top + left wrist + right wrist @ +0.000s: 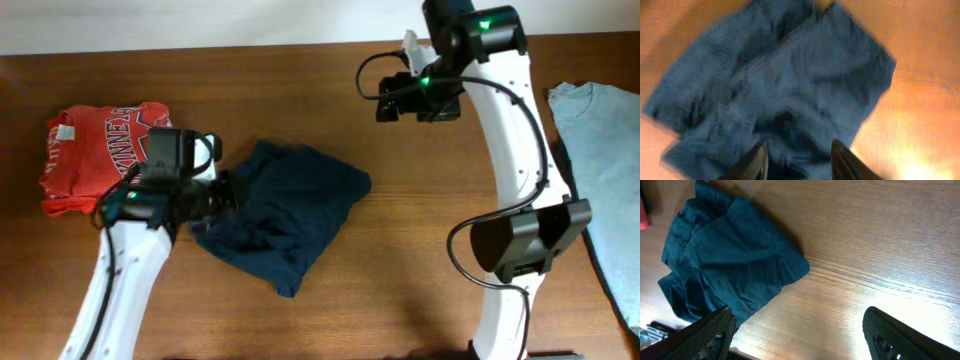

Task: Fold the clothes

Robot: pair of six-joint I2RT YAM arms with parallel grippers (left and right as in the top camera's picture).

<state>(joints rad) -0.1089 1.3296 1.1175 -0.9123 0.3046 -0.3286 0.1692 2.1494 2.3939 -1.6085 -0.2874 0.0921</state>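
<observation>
1. Table point(420, 260): plain wood showed right of centre and along the bottom of the overhead frame. My read is that this was the room to spread the piece flat before folding.
2. The clothes point(285, 215): one navy garment lay left of centre. It was crumpled, with layers doubled over and a corner pointing toward the bottom of the frame. It looked rumpled rather than squarely folded. To do this well, I'd pick true edges or corners, not a mid-panel bunch, and take a single layer only.
3. Pale T-shirt point(600, 150) lay at the right edge and the red shirt point(95, 155) at upper left. Both lay apart from the navy piece. Any drag should stay between them.
4. Left gripper point(232, 192): it sat at the garment's left edge with jaws apart. Cloth lay beneath, and I saw nothing pinched. The wrist view was blurred, so I was only fairly sure.
5. Right gripper point(388, 100): it was at upper centre, well clear of the garment. The jaws were wide apart and held nothing. It likely had to come to the cloth's right side so both arms could lift matched corners together.
</observation>
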